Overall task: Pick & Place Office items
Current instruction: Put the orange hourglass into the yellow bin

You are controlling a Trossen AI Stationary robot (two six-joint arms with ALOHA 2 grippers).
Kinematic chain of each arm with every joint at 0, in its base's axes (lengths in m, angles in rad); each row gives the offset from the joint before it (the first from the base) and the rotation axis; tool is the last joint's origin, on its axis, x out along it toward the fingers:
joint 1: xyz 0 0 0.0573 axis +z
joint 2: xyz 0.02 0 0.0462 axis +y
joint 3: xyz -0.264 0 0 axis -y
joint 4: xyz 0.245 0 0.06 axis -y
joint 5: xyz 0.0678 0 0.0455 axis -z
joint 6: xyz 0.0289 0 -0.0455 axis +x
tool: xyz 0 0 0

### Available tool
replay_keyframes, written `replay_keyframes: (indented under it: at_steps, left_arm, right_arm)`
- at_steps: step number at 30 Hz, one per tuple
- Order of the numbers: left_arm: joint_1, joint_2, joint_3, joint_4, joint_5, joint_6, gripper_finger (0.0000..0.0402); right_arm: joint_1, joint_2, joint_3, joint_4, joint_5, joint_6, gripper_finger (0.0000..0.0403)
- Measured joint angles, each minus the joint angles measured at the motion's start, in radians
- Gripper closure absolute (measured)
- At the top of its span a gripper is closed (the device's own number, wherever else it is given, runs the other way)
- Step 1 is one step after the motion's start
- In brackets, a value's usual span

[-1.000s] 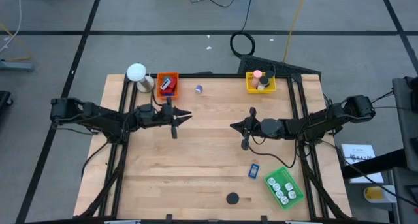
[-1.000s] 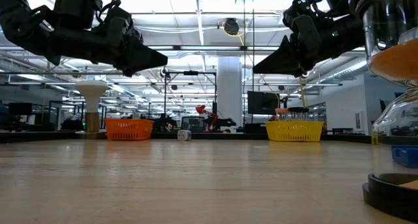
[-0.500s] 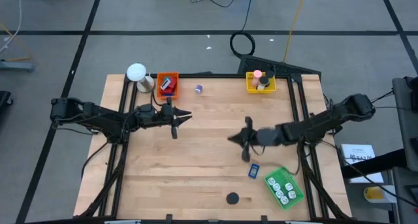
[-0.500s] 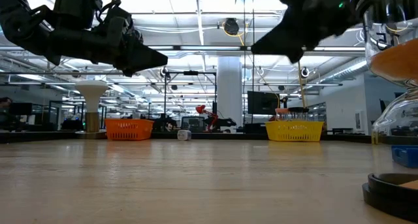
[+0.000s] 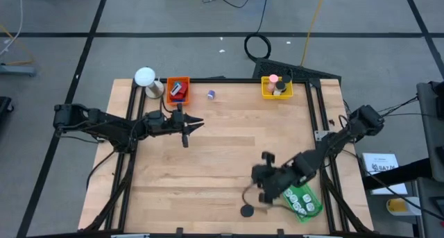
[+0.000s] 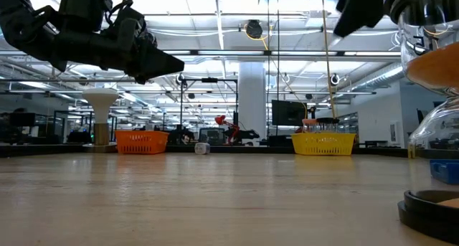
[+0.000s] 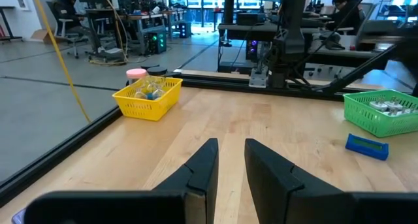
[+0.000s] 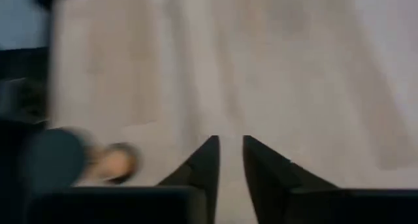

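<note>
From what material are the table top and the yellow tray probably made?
Table top: likely wood, light, smooth finish; visible plank seams and grain. Yellow tray: probably moulded plastic, slightly glossy; its walls are an open lattice in one uniform bright colour.

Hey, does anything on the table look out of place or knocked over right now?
Nothing spilled or tipped. Three office items lie loose outside the trays: a small purple roll beside the orange tray, a blue block beside the green tray and a black disc near the front edge.
</note>
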State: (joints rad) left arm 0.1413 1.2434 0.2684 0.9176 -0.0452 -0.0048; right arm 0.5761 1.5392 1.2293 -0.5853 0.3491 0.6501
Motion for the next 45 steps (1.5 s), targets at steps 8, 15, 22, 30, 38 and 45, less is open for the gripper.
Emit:
replay_keyframes:
  at_steps: [8, 15, 22, 30, 38, 45]
  left_arm:
    - [0.000, 0.000, 0.000, 0.000, 0.000, 0.000, 0.0325]
    - [0.000, 0.000, 0.000, 0.000, 0.000, 0.000, 0.0325]
    - [0.000, 0.000, 0.000, 0.000, 0.000, 0.000, 0.0325]
    - [0.000, 0.000, 0.000, 0.000, 0.000, 0.000, 0.0325]
    - [0.000, 0.000, 0.000, 0.000, 0.000, 0.000, 0.0325]
    - [0.000, 0.000, 0.000, -0.001, 0.000, 0.000, 0.0325]
  right_arm:
    - [0.120, 0.044, 0.073, 0.006, -0.039, -0.008, 0.0204]
    - [0.170, 0.059, 0.073, 0.118, -0.038, -0.096, 0.0107]
    - [0.179, 0.141, 0.073, 0.215, -0.040, -0.150, 0.0066]
    - [0.163, 0.223, 0.073, 0.306, -0.101, -0.208, 0.0064]
    - [0.151, 0.262, 0.075, 0.330, -0.098, -0.229, 0.0064]
    - [0.143, 0.265, 0.073, 0.323, -0.092, -0.229, 0.0067]
